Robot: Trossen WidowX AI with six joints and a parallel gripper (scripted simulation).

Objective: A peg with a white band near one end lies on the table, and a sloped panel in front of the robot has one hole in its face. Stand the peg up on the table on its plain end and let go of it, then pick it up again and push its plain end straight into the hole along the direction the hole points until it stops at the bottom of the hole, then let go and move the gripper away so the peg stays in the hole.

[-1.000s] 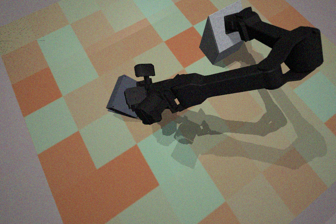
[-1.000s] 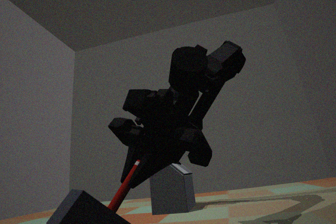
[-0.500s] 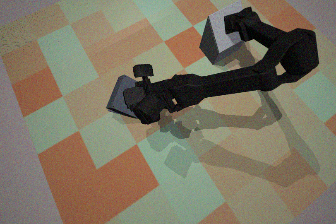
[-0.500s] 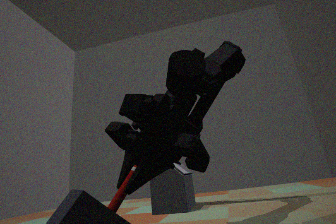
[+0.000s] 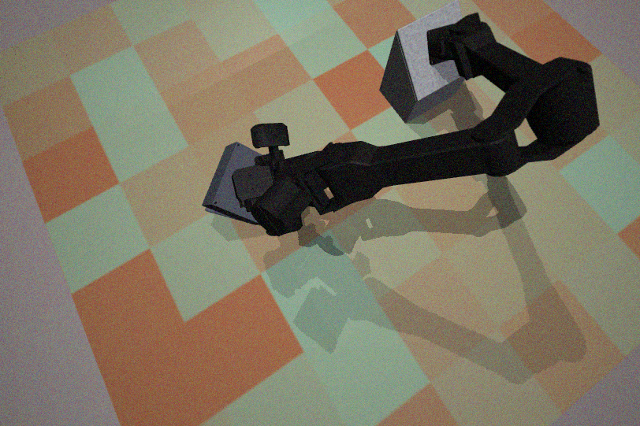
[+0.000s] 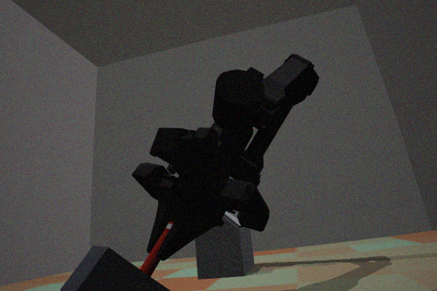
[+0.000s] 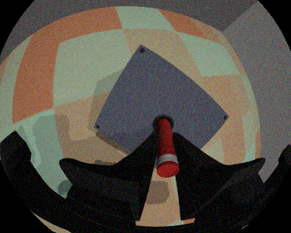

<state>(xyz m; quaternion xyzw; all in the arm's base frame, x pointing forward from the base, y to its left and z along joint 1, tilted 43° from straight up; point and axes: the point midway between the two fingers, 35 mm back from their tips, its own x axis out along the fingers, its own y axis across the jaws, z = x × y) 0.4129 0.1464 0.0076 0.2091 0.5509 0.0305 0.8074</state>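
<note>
Hand (image 6: 155,255) (image 7: 164,136) pinching the red peg (image 6: 157,251) (image 7: 166,143), white band (image 6: 169,226) (image 7: 167,158) at the near, outer end. In the wrist view the peg runs up toward 12 o'clock, its plain end at the dark hole (image 7: 157,119) in the slate-blue sloped panel (image 5: 223,176) (image 6: 89,267) (image 7: 143,88). End looks to be in the mouth – depth can't be read, the tip being hidden. From above, panel lies at about 9 o'clock of the arm (image 5: 432,157) (image 6: 271,132); peg out of sight there.

Progress, as judged: peg off the surface (image 5: 240,368) (image 6: 276,265) and at the hole, so the insertion is under way. Whether the stand-up and release were done, these views cannot tell. Left: push along the hole's line to the bottom, let go, back off – peg staying put.
</note>
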